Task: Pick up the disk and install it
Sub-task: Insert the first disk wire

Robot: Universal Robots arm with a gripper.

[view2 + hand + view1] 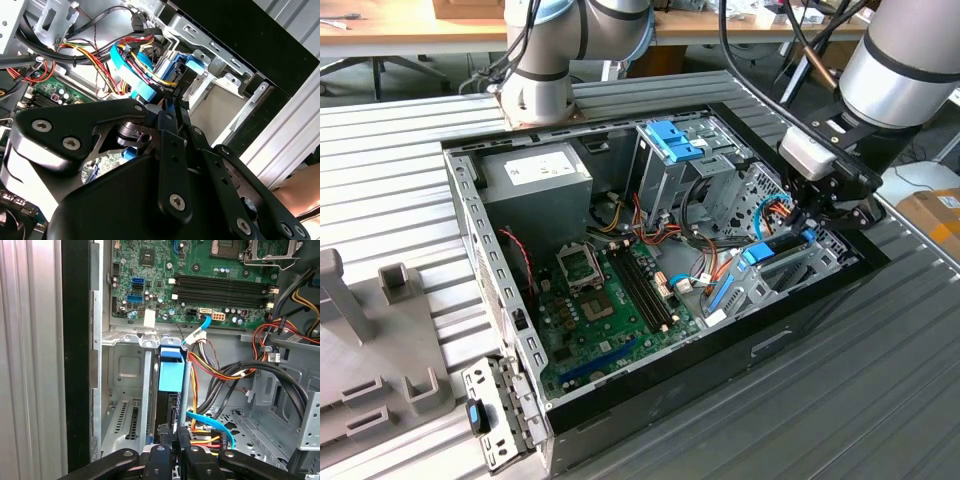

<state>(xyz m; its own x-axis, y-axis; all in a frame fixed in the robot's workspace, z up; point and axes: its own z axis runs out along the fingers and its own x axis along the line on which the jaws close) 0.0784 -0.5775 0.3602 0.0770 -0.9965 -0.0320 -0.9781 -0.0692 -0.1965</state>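
The disk [780,247], black with bright blue rails and a blue end tab, stands on edge in the drive bay at the exterior view's right side of the open computer case [470,230]. My gripper [812,222] hangs over its far end. In the first wrist view the disk [170,375] is edge-on, its blue tab towards the motherboard, and my gripper [179,436] has its fingers pressed together on the disk's thin near edge. The second wrist view shows the same grip, the gripper [171,102] shut on the disk [150,92] beside a bundle of cables.
A tall grey cage with a blue latch [672,140] stands behind the bay. The green motherboard [610,300] fills the case floor, and the power supply [535,175] sits at the back. Coloured and light-blue cables [220,370] crowd the disk. A grey fixture [380,330] lies outside the case.
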